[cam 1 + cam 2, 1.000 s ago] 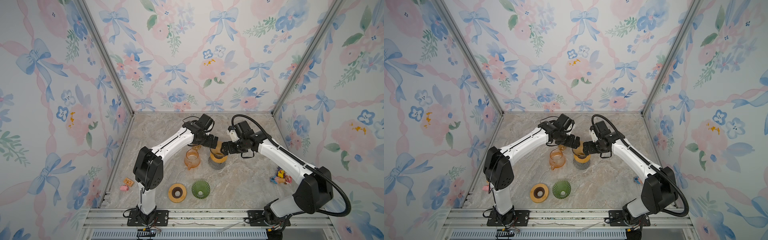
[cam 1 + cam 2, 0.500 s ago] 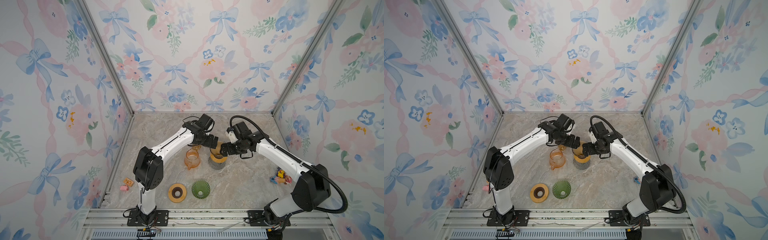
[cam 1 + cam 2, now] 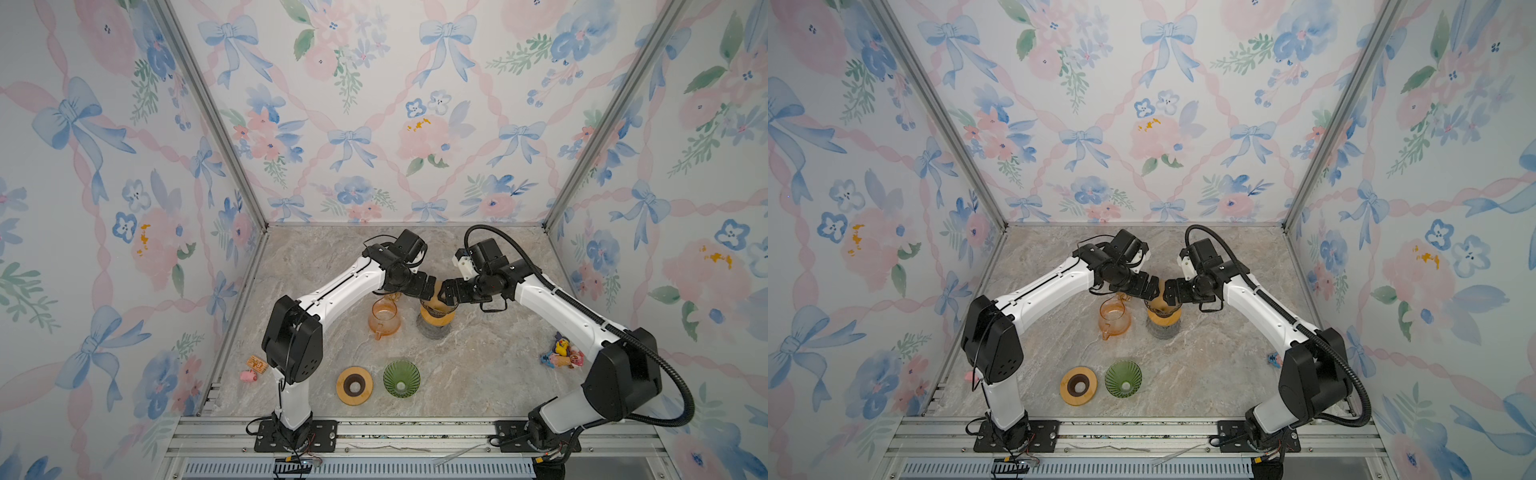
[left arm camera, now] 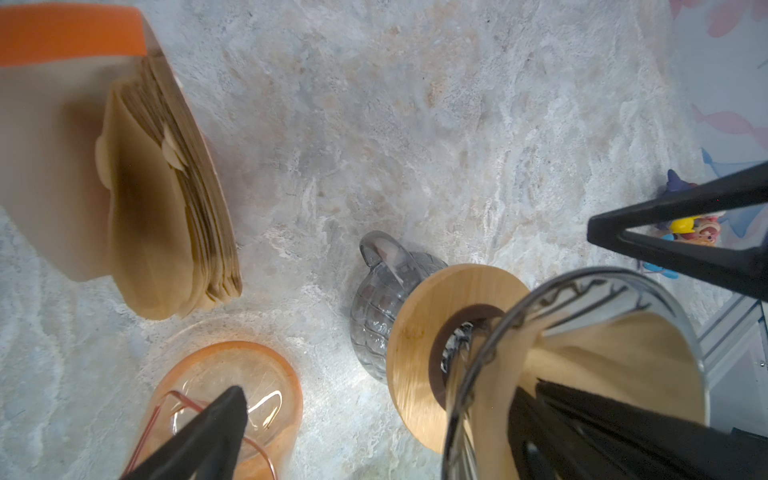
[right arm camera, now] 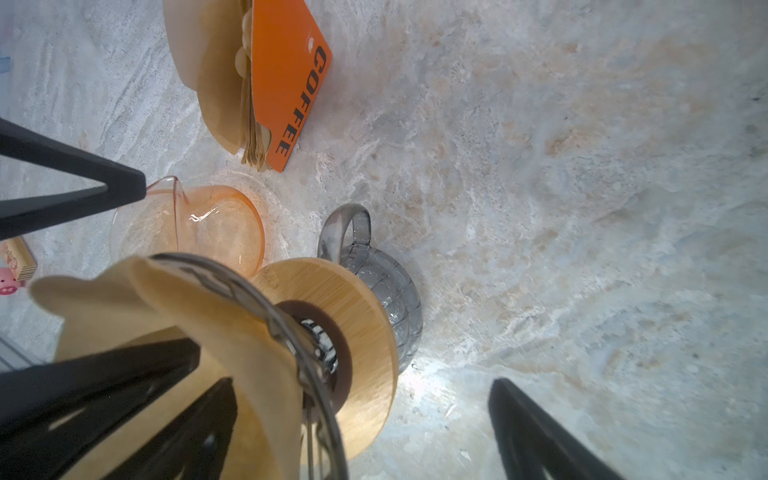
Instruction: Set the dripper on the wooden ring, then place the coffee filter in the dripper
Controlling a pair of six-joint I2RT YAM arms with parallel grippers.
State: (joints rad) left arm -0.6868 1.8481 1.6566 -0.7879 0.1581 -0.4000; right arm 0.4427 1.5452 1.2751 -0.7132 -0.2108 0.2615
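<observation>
Nearest on the marble desk (image 3: 478, 374) sit a dark-centred wooden ring (image 3: 354, 385) and a green ribbed glass cone (image 3: 401, 379). Behind them the brown paper coffee filter (image 4: 623, 353) sits in the clear glass dripper (image 4: 582, 274) atop a wood-collared grey glass jug (image 4: 374, 307), beside an orange glass jug (image 3: 384, 318). The left claw (image 3: 426, 291) and right claw (image 3: 446, 296) hang over it, both spread wide, gripping nothing, a finger of each inside the filter. Beyond is a stack of spare filters (image 5: 220, 83).
</observation>
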